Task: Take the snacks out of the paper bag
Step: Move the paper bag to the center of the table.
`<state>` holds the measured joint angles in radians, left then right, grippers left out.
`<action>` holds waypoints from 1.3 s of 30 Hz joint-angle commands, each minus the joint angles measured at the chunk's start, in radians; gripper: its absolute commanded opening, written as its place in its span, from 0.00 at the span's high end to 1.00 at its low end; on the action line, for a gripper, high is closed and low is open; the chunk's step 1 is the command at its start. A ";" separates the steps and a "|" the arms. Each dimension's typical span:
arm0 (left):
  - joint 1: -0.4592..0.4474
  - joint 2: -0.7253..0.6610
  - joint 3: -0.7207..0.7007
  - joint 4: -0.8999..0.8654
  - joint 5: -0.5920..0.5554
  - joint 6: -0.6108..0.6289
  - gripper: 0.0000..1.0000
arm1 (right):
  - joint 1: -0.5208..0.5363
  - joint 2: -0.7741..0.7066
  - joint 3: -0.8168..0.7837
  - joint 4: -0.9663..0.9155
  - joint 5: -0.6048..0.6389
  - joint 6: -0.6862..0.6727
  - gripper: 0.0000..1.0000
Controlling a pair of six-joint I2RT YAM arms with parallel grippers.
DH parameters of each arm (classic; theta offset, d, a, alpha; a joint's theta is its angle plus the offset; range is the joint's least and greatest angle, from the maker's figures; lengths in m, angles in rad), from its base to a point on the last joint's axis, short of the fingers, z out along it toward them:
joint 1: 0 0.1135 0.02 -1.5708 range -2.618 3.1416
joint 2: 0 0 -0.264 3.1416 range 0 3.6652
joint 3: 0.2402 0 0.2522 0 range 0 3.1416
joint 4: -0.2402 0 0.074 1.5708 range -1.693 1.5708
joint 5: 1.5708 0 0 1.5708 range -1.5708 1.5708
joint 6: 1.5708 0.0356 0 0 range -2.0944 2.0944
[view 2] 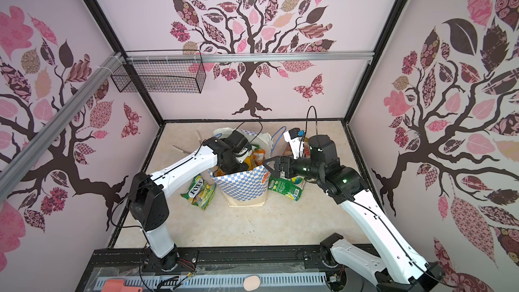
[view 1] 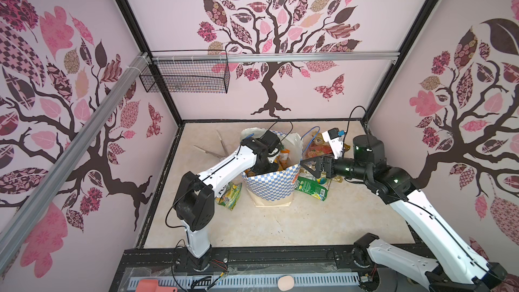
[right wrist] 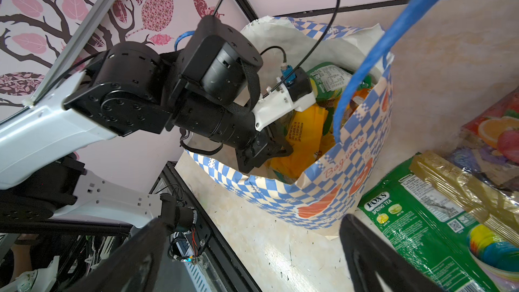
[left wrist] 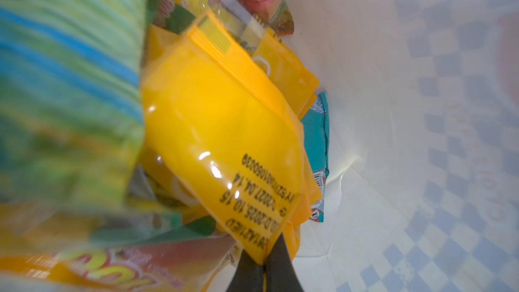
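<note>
The paper bag stands upright mid-table with snacks inside. My left gripper reaches down into its mouth. It is shut on the bottom corner of a yellow packet, among green and orange packets. Just right of the bag my right gripper is open and empty, above the table. Outside lie a green FOX'S packet, a gold one, a fruit-print one and a yellow-green FOX'S packet.
A black wire basket hangs on the back left wall. Thin pale strips lie behind the bag on the left. The bag's blue cord handle loops up close to my right wrist camera. Walls close in three sides.
</note>
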<state>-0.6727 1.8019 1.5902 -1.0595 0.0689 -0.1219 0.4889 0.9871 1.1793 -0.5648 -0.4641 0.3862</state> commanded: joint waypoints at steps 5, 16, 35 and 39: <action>0.001 -0.091 0.119 0.053 -0.055 0.027 1.00 | 0.004 -0.022 0.027 -0.003 0.016 0.008 0.00; -0.007 -0.165 0.174 0.144 -0.108 0.082 1.00 | 0.004 -0.020 0.023 0.004 0.022 0.011 0.00; -0.071 -0.193 0.301 0.154 -0.151 0.137 1.00 | 0.004 -0.029 0.049 0.017 0.050 0.020 0.00; -0.096 -0.214 0.373 0.142 -0.163 0.146 1.00 | 0.005 -0.040 0.049 0.045 0.062 0.033 0.00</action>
<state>-0.7555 1.6592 1.8606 -0.9894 -0.0635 -0.0051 0.4889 0.9745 1.1793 -0.5495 -0.4202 0.4065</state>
